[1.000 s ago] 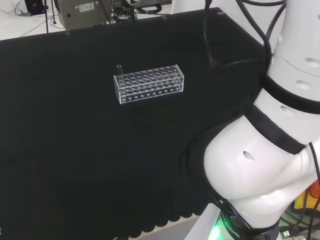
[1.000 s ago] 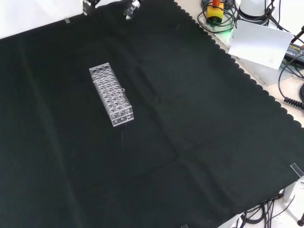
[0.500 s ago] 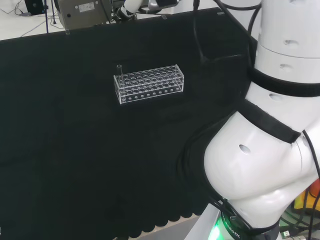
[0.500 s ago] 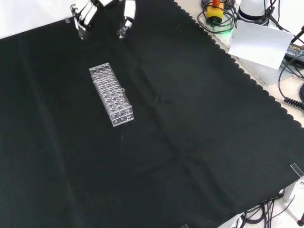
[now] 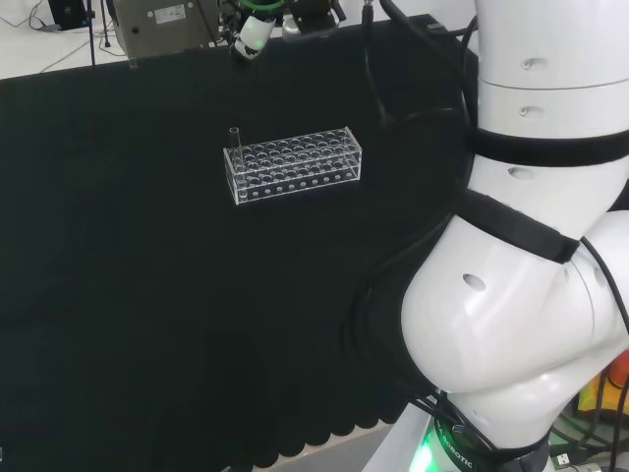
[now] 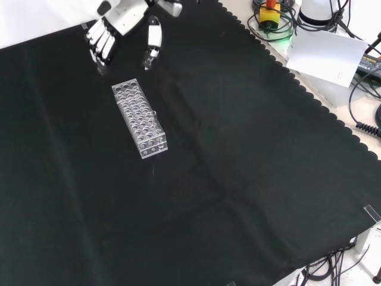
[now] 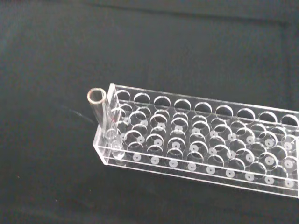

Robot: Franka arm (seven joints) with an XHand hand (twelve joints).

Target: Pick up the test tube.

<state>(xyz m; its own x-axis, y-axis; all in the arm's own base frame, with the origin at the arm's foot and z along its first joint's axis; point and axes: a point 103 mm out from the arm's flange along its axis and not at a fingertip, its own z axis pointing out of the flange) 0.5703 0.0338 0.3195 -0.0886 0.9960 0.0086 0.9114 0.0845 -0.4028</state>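
A clear test tube (image 5: 234,139) stands upright in a corner hole of the clear plastic rack (image 5: 293,164). The wrist view shows the test tube (image 7: 103,122) close up, its open rim a little above the rack (image 7: 201,140), whose other holes look empty. In the front view the rack (image 6: 140,118) lies left of the middle of the black cloth. The hand (image 6: 121,22) hovers beyond the rack's far end, open, with straight fingers (image 6: 99,45) and the thumb (image 6: 152,44) spread apart, touching nothing. In the head view part of the hand (image 5: 248,27) is at the cloth's far edge.
The arm's white links (image 5: 531,246) take up the right of the head view. A grey device (image 5: 162,24) stands beyond the cloth's far edge there. In the front view a white sheet (image 6: 324,55), cables and a yellow and red button (image 6: 269,11) lie past the cloth's scalloped edge.
The hand has come down from the front view's top edge towards the rack's far end. In the head view the arm's links have swung left. Rack and tube have not moved.
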